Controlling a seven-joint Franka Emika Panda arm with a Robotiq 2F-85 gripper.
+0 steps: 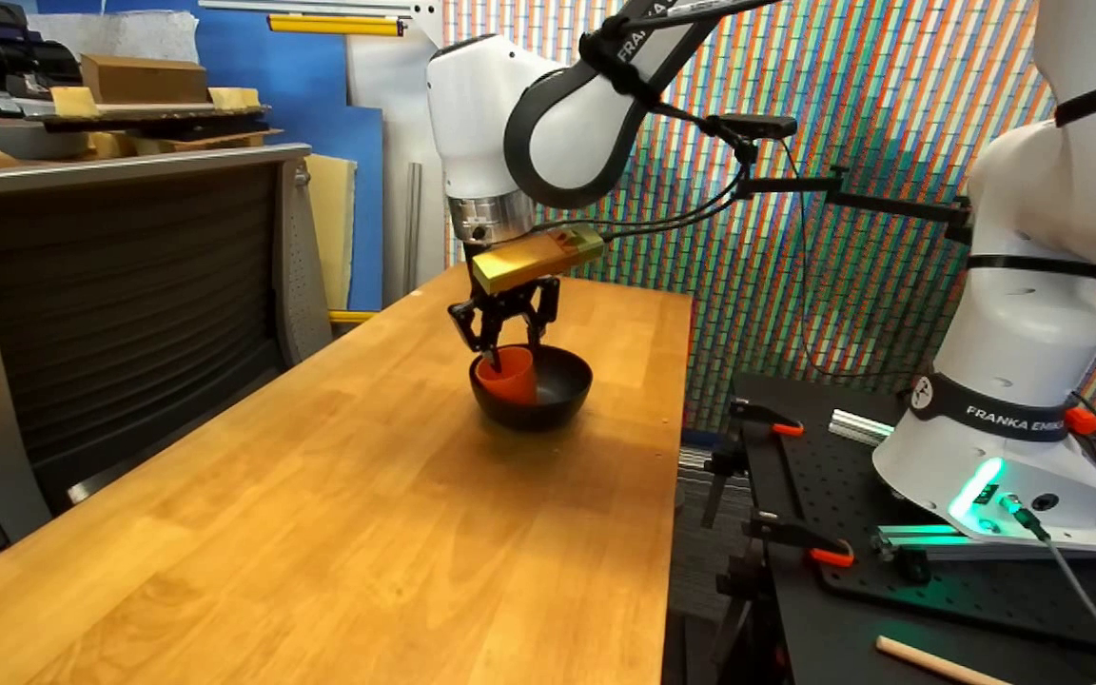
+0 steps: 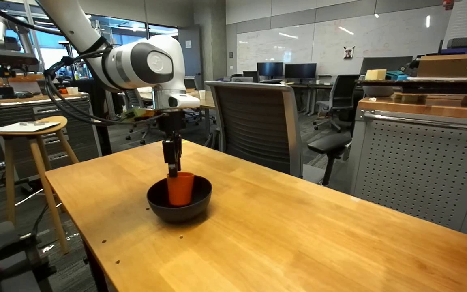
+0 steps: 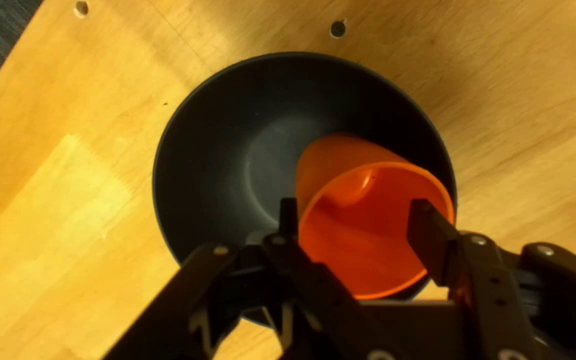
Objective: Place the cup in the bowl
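"FRANKA EMIKA" on blk base band (image 1: 995,416), "FRANKA" (rest illeg.) on forearm (image 1: 659,52)

Orange-red tapered cup (image 2: 181,190), slightly tilted, off-centre inside a round black bowl (image 2: 181,215)

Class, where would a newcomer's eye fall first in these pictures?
The orange cup probably comes first, inside the black bowl on the table, with the open gripper at the cup's rim. In an exterior view, the multicoloured striped backdrop behind the arm and the green light on the robot's base may follow.
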